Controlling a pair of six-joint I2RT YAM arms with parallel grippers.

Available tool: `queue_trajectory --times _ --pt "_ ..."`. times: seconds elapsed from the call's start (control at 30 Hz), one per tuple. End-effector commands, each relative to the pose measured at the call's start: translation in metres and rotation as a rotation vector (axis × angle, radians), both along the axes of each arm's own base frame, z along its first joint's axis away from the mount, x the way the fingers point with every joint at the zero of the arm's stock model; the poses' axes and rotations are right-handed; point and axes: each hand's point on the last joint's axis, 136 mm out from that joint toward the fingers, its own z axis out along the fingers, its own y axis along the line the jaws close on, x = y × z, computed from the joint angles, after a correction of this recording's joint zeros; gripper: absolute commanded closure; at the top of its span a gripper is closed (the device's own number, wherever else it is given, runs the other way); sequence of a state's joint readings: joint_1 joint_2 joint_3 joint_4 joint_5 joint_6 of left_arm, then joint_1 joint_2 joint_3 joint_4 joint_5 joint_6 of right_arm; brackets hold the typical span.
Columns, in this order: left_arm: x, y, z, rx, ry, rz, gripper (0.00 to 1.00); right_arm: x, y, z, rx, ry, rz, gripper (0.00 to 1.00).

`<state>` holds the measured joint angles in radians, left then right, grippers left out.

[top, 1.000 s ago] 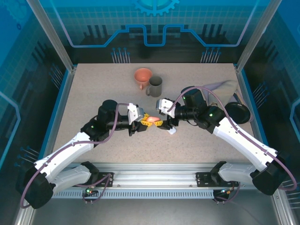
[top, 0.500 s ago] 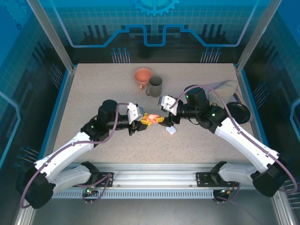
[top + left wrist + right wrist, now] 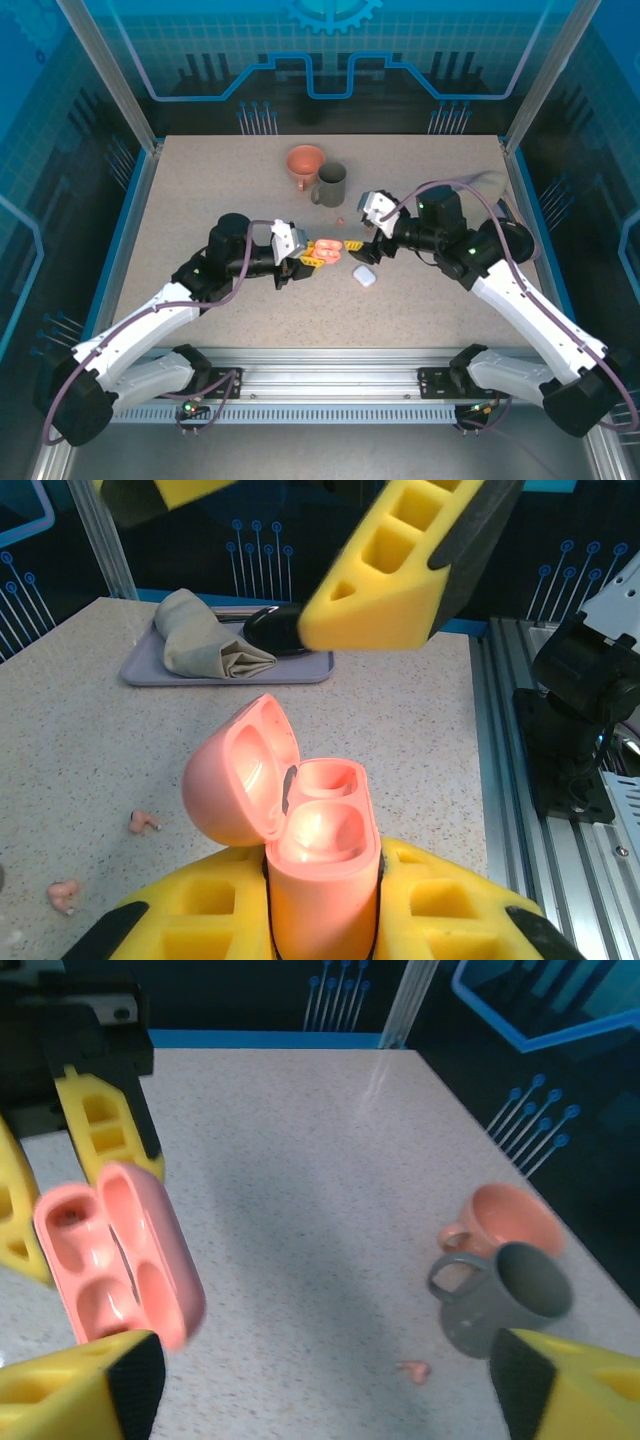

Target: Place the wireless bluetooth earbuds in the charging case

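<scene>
The left gripper [image 3: 320, 925] is clamped on the lower body of the pink case [image 3: 318, 855], its yellow fingers [image 3: 440, 910] pressing both sides and holding the case up off the table [image 3: 200, 190] near the middle. The case's lid [image 3: 240, 775] is swung open on its hinge toward the far side, and the two wells inside are bare. The right gripper [image 3: 325, 1375] sits just right of the case with its jaws spread wide and nothing between them; one of its yellow fingers [image 3: 400, 570] hangs above and beyond the open case, not touching it. On the table just on the far side of the case lie one pink earbud [image 3: 143, 822] and a second earbud [image 3: 63, 893], close together and apart from the case. In the overhead view one pink earbud [image 3: 340, 221] shows between the case and the grey mug [image 3: 330, 184]. An orange cup [image 3: 305, 162] stands just left of and behind the mug, touching or nearly so. A white case [image 3: 364, 277] lies on the table near and right of the pink one, on the near side of the right gripper. At the far right a tray [image 3: 230, 675] carries a folded cloth [image 3: 200, 645] and a black object [image 3: 275, 630].
</scene>
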<state>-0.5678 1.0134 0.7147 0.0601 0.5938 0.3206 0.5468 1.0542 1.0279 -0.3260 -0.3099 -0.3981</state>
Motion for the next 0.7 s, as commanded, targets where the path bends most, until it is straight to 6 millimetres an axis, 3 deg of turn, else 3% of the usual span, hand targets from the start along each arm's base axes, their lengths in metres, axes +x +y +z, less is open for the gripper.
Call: queue_trajectory --times 0.0,0.17,0.3,0.47,0.67 --pt "-0.004 0.002 0.009 -0.029 -0.058 0.009 1.0 0.009 -0.02 0.006 0.051 -0.016 -0.117 0.0" --pt "-0.007 0.008 0.006 -0.03 -0.049 0.036 1.0 0.03 -0.054 -0.01 0.122 0.128 -0.344 0.0" --pt "-0.01 0.013 0.005 -0.026 -0.047 0.051 1.0 0.05 -0.082 -0.04 0.19 0.368 -0.552 0.0" --pt "-0.014 0.017 0.005 -0.018 -0.047 0.06 1.0 0.059 -0.075 -0.074 0.19 0.554 -0.521 0.01" --pt "-0.016 0.019 0.006 -0.019 -0.049 0.065 1.0 0.075 -0.059 -0.112 0.147 0.732 -0.517 0.15"
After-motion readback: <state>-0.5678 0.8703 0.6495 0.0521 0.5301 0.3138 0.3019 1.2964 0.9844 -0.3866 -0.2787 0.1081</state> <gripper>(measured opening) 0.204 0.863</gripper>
